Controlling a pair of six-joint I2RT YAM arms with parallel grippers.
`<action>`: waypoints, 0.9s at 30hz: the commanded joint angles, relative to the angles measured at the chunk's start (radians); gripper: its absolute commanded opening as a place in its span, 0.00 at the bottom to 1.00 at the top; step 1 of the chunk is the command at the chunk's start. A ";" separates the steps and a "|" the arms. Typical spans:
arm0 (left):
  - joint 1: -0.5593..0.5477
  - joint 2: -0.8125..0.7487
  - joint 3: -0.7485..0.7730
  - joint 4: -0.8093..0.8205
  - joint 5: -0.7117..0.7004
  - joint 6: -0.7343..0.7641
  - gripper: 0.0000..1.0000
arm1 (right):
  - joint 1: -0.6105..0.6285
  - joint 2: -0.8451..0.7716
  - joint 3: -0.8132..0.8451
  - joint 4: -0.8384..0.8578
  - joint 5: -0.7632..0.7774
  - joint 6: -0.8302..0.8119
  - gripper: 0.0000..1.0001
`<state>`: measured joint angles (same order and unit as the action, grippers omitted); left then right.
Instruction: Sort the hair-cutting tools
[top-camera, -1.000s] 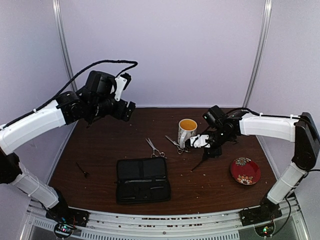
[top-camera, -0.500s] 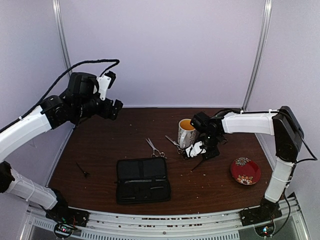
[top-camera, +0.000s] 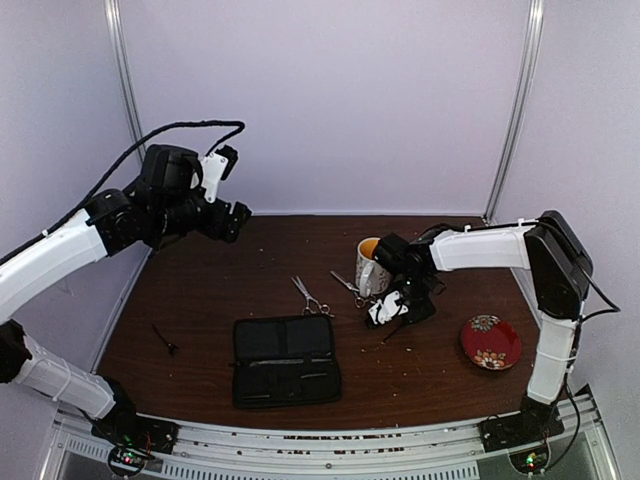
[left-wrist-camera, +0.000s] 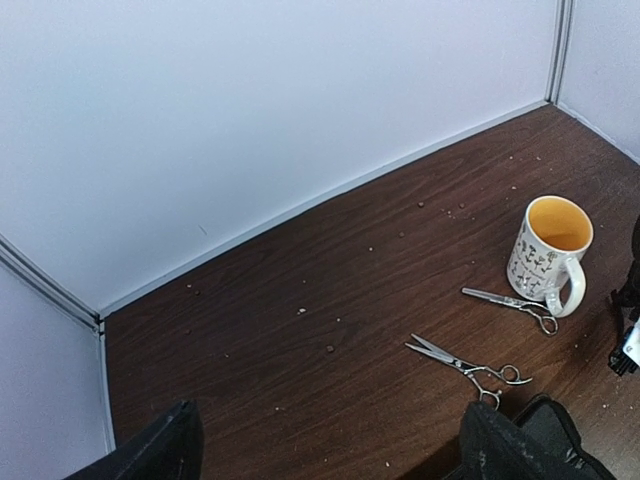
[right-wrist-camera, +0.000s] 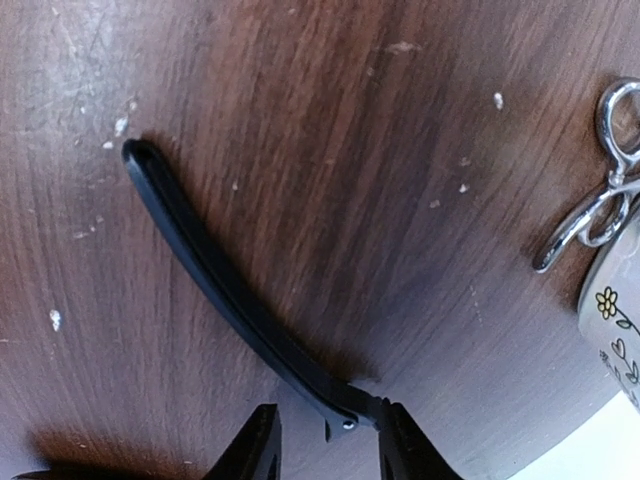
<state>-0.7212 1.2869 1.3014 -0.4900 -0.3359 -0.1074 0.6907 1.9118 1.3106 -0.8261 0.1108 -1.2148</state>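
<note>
A thin black clip (right-wrist-camera: 230, 290) lies flat on the table (right-wrist-camera: 300, 100). Its hinged end is placed between the fingertips of the right gripper (right-wrist-camera: 330, 440), and its free end is pointed away ahead of them. The jaws are held partly apart astride that end. A gap is visible on one side, so no clamp is judged to be made yet.

Close beside the gripper, the ring handles of a pair of scissors (right-wrist-camera: 600, 190) and the mug (right-wrist-camera: 612, 310) are found. The left gripper (left-wrist-camera: 330, 435) is held high, well apart from the work, with its jaws wide and nothing between them.

Risks:
- Only the very end of the clip is covered, so it may be pivoted or flicked out on closure.
- If the fingertips are pressed onto the table, the clip may be slid rather than lifted.
- The scissors or mug may be struck by a sideways swing.
</note>
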 joint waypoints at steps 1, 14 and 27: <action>0.006 0.016 0.028 0.014 0.013 -0.009 0.91 | 0.010 0.031 0.013 0.019 0.016 -0.009 0.32; 0.007 0.019 -0.006 0.059 -0.005 -0.016 0.92 | 0.014 0.043 -0.004 0.014 0.000 0.011 0.03; 0.010 0.029 -0.216 -0.059 0.197 -0.346 0.79 | 0.036 -0.254 -0.210 0.107 -0.004 0.242 0.00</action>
<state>-0.7185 1.3529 1.2259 -0.5339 -0.2966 -0.2924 0.7071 1.7840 1.1496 -0.7593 0.1097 -1.0843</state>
